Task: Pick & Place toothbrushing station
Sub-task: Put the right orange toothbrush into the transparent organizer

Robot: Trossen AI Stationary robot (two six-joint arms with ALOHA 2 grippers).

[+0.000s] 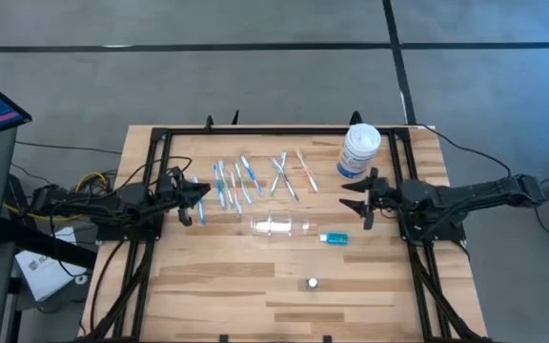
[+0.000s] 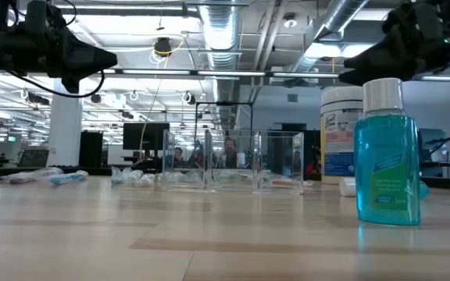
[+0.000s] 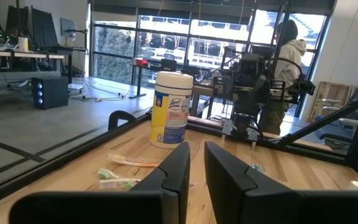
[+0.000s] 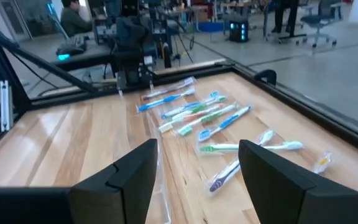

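Several thin white-and-blue toothbrushes (image 1: 255, 177) (image 4: 197, 118) lie flat and scattered on the far middle of the wooden table. A clear plastic holder with three compartments stands upright nearer the middle. A small blue-filled bottle with a white cap (image 1: 334, 238) lies just right of it. My left gripper (image 1: 198, 195) hovers level at the table's left, above the wood, its fingers (image 3: 179, 165) a narrow gap apart with nothing between them. My right gripper (image 1: 355, 200) (image 4: 197, 171) hovers at the right, wide open and empty, pointing toward the brushes.
A large white tub with a blue label (image 1: 358, 151) (image 3: 169, 109) stands at the far right, close to my right gripper. A small blue-filled bottle with a white cap (image 2: 387, 156) (image 1: 313, 282) stands near the front edge. A black frame (image 1: 274, 131) rims the table.
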